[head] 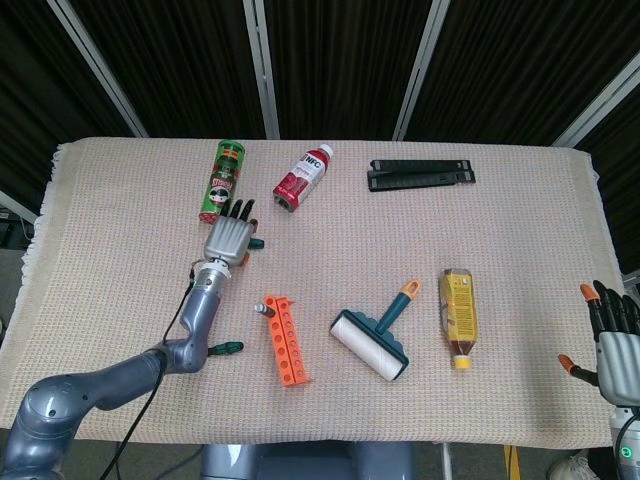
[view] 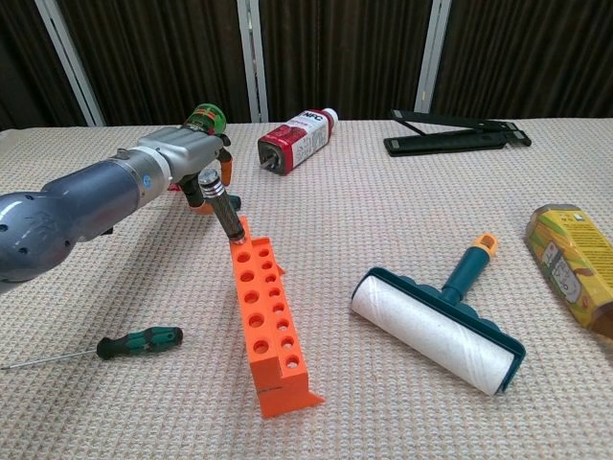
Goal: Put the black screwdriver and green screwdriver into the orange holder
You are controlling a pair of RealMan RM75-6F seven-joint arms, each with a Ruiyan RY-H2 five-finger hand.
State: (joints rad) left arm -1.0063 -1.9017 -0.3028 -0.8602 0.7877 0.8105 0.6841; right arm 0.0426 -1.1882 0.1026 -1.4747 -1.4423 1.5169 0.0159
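The orange holder [head: 288, 352] [view: 268, 331] lies at the front middle of the cloth. A black screwdriver [head: 262, 310] [view: 219, 198] stands in a hole at the holder's far end. A green-and-black screwdriver [head: 228, 348] [view: 139, 342] lies left of the holder, its shaft partly under my left arm in the head view. My left hand [head: 228, 238] [view: 182, 158] reaches flat over a small dark teal screwdriver [head: 257, 243], fingers extended, holding nothing. My right hand [head: 615, 335] hangs open at the front right table edge.
A green crisps can [head: 222, 178] lies just beyond my left hand, and a red bottle [head: 303, 178] to its right. A black folding stand [head: 420, 174] is at the back. A lint roller [head: 372, 340] and a yellow bottle [head: 458, 315] lie right of the holder.
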